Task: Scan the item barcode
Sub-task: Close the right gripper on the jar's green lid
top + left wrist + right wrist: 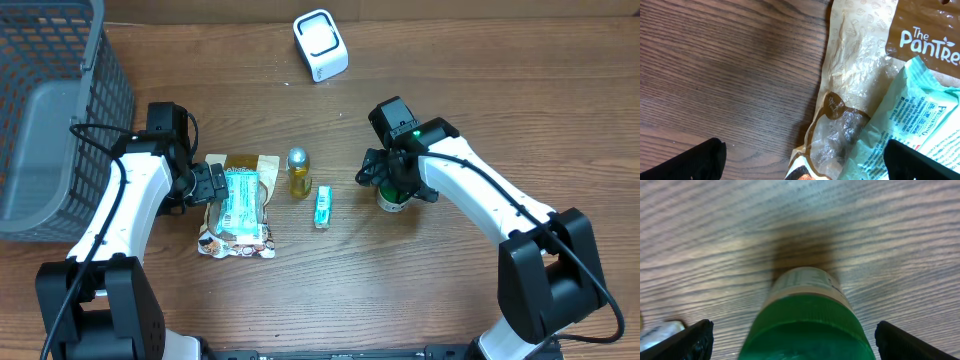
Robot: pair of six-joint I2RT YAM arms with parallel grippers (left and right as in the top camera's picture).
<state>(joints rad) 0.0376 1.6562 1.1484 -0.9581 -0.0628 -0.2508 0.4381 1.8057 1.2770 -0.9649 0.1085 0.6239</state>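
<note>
Basket (60, 110) of grey mesh sits at the ten o'clock corner of your table (480, 90). Just to its right, at about nine o'clock of the central cluster, your left gripper (218, 186) is well above the table with its jaws spread wide and nothing between them. In the left wrist view, the left gripper (807, 162) has one finger (695, 160) over bare table and the other (920, 160) over a mint packet (920, 115). That mint packet (240, 198) lies flat on top of a brown pouch (240, 235), whose printed brown header (925, 30) shows in the wrist view.

At three o'clock from the pouch you have a small gold bottle (298, 172) with a silver cap. A slim teal box (323, 206) lies just beside it, towards four o'clock. Neither touches the pouch.

Up at twelve o'clock, well apart from everything else, the white scanner (320, 45) rests on the table.

Farther right, at three o'clock of the cluster, a green-capped bottle (392, 200) stands upright. Your right gripper (390, 188) is directly over it. The right wrist view shows the green cap (807, 325) centred in the right gripper (800, 342), with both fingers (690, 340) held wide and a clear gap on each side, so nothing is pinched.
</note>
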